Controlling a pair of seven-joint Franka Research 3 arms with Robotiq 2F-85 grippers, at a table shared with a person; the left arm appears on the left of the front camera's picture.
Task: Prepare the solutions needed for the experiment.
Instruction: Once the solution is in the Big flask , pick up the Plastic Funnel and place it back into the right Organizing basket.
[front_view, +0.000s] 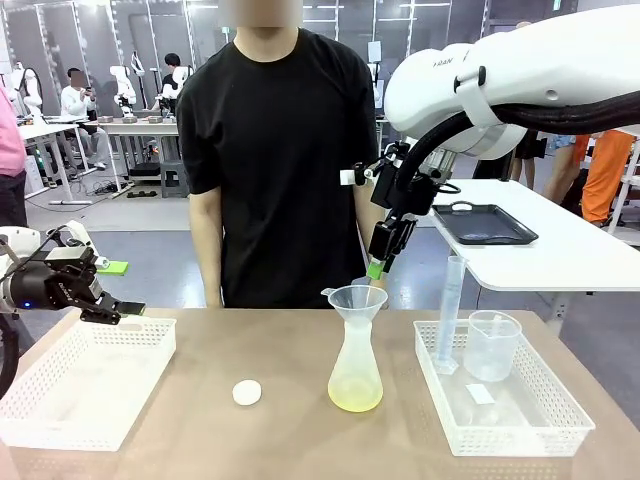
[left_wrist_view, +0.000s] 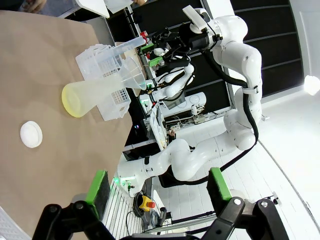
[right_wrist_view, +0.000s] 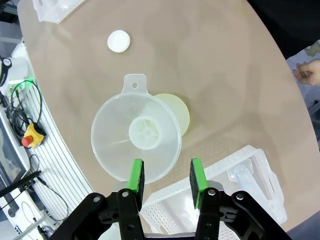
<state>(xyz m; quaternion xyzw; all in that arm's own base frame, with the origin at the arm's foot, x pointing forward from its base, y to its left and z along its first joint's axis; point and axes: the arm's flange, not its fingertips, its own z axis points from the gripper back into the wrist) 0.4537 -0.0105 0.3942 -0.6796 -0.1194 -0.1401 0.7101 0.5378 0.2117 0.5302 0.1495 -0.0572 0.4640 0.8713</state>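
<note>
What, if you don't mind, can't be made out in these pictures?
- Right wrist view: the funnel covers most of the flask, hiding how much solution it holds.
- Front view: markings on the graduated cylinder and beaker are too small to read; whether either holds liquid is unclear.
- Front view: the white slip in the right basket is too small to read.

Bright, even indoor light fills the front view, which is sharp from near to far. The brown table (front_view: 300, 440) carries only faint, soft shadows, and the pale yellow liquid (front_view: 355, 398) glows softly. Both wrist views bulge and bend toward their edges. In the left wrist view the right half washes out to white, with a lamp (left_wrist_view: 312, 85) glaring at the right edge.
</note>
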